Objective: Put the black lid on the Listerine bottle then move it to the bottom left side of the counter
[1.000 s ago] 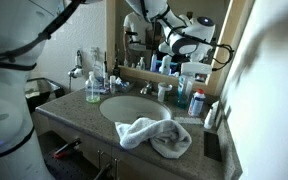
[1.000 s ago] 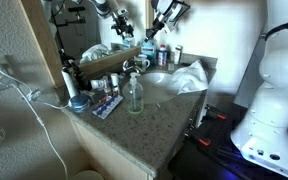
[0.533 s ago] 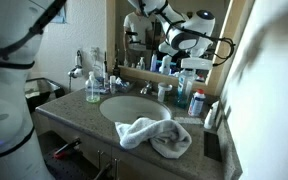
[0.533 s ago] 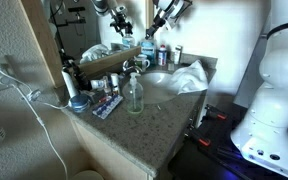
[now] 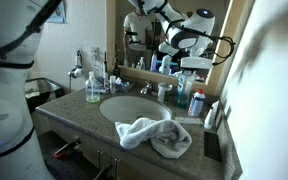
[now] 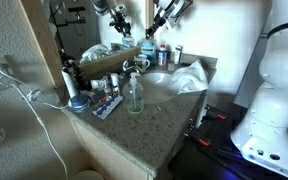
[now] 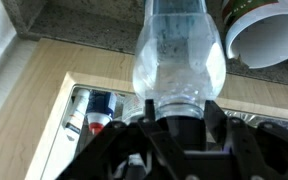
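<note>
wrist view: gripper (image 7: 174,140) pinches black lid (image 7: 174,125) atop listerine bottle (image 7: 179,50)
tip: hold bottle vertical, move slowly over counter (image 7: 84,22)

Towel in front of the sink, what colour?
The towel is white with greyish folds, and it shows best in an exterior view.

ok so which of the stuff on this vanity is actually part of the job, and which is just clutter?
In the job: Listerine bottle; black lid at its neck; gripper right over it; counter.

Lying about: crumpled towel; green soap bottle; blue can; faucet.
</note>
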Controlling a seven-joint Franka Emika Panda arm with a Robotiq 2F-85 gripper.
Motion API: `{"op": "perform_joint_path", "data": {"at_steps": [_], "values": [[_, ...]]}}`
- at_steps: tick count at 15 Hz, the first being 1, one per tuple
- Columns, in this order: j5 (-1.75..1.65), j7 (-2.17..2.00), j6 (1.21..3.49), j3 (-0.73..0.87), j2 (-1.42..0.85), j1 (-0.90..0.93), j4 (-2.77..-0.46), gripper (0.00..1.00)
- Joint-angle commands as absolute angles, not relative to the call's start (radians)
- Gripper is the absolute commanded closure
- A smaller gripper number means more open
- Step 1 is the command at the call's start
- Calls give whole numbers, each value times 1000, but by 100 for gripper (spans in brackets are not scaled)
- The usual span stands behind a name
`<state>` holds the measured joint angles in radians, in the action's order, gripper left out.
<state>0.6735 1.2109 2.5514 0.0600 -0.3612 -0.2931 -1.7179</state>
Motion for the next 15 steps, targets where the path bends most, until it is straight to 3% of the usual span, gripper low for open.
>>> {"op": "perform_joint_path", "data": {"at_steps": [1,15], "values": [[672,1193,2558,40,-319,-306,-1761,77],[687,1046,2617,50,-276,-307,-1768,77]]}}
